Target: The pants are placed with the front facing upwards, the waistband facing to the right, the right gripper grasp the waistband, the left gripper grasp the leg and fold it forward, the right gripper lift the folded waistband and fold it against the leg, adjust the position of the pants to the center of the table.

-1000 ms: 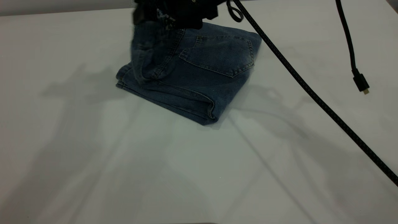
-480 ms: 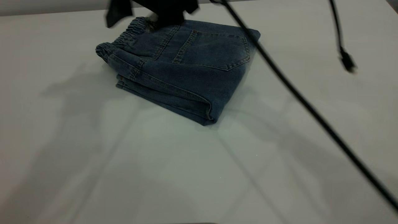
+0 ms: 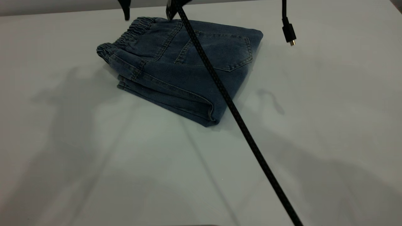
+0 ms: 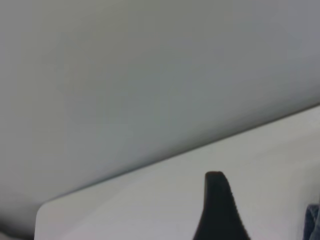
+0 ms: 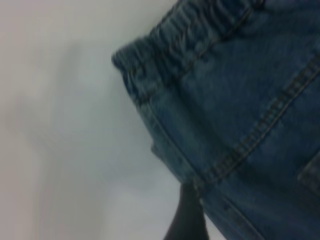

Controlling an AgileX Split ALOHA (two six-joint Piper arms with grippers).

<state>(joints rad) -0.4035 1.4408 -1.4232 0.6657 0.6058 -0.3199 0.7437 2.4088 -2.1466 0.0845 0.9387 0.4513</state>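
The pants [image 3: 188, 69] lie folded into a thick blue denim bundle on the white table [image 3: 94, 163], back pocket up. The puckered waistband [image 3: 135, 29] sits at the bundle's far left corner, resting on the folded leg. My right gripper [image 3: 147, 14] hangs just above the waistband at the top edge of the exterior view, open and holding nothing. Its wrist view shows the waistband [image 5: 185, 35] close below and one dark finger [image 5: 186, 215]. The left wrist view shows only one black finger [image 4: 217, 210] over the table's far corner, with a sliver of denim [image 4: 314, 222] beside it.
A braided black cable [image 3: 238, 116] runs diagonally from the right gripper across the pants toward the front right. A loose black plug [image 3: 289, 31] dangles above the table at the right. Bare tabletop surrounds the bundle in front and on both sides.
The right gripper carried the waistband leftward over the leg, let it go and rose. The waistband now lies flat on the bundle. The cable and plug swung left.
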